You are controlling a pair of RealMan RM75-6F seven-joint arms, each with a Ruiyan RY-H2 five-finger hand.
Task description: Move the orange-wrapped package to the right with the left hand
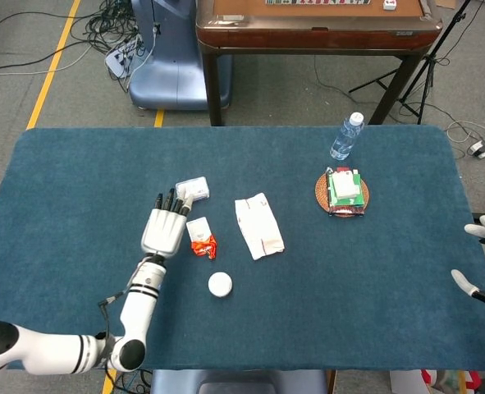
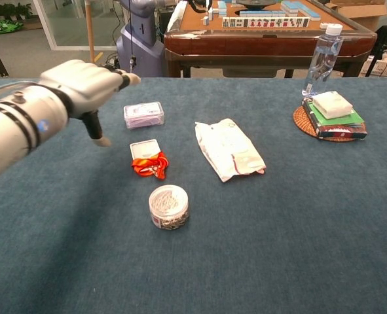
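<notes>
The orange-wrapped package [image 1: 200, 238] [image 2: 147, 157] lies flat on the blue table, white on top with a crinkled orange end toward me. My left hand [image 1: 164, 228] [image 2: 87, 88] hovers just left of it, above the cloth, fingers spread and holding nothing, apart from the package. My right hand [image 1: 482, 261] shows only at the far right table edge, fingers apart with nothing in them.
A clear small box [image 1: 192, 190] sits behind the package, a round white tin [image 1: 220, 285] in front of it, a white pouch [image 1: 258, 226] to its right. At the back right stand a bottle [image 1: 346, 136] and a stack on a coaster [image 1: 342, 191].
</notes>
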